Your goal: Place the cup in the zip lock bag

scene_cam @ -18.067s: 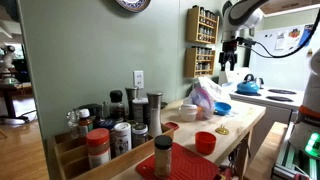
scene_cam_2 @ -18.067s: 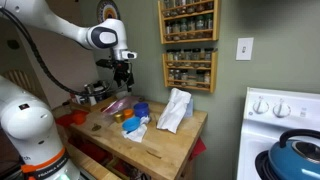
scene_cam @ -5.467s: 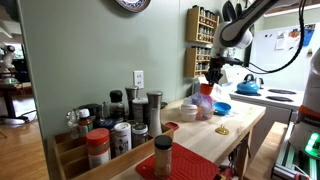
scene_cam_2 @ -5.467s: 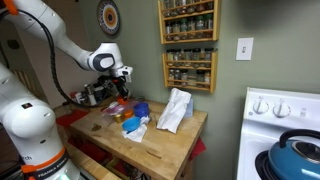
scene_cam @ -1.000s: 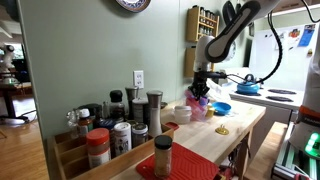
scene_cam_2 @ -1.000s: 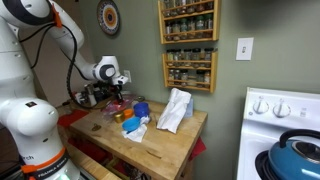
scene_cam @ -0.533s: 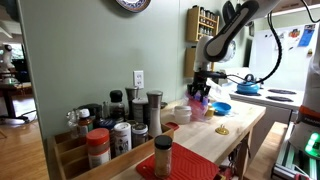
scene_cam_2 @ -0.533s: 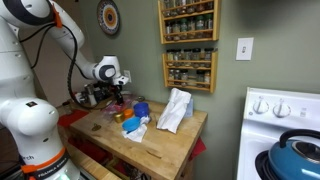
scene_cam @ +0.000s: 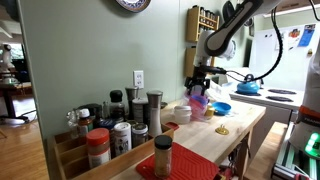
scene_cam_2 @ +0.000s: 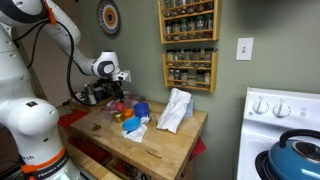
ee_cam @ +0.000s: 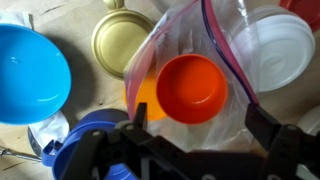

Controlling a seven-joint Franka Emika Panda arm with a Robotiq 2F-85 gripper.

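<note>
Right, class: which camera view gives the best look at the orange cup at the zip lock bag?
The wrist view. The orange cup sits mid-frame, seen from above through the open mouth of the zip lock bag, with the open gripper over it. In both exterior views the cup is only a small shape beneath the gripper.

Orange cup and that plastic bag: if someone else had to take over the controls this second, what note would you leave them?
Gripper: open, holding nothing, hovering just above the bag.
Orange cup: upright and seen through the open mouth of the zip lock bag, apparently inside it, on the wooden counter.
Nearby: blue bowl, gold lid, white round container.
Done: the cup looks placed in the bag.
Left: confirm that the cup is fully past the bag's opening, which the wrist view does not settle, then probably lift the arm away.
</note>
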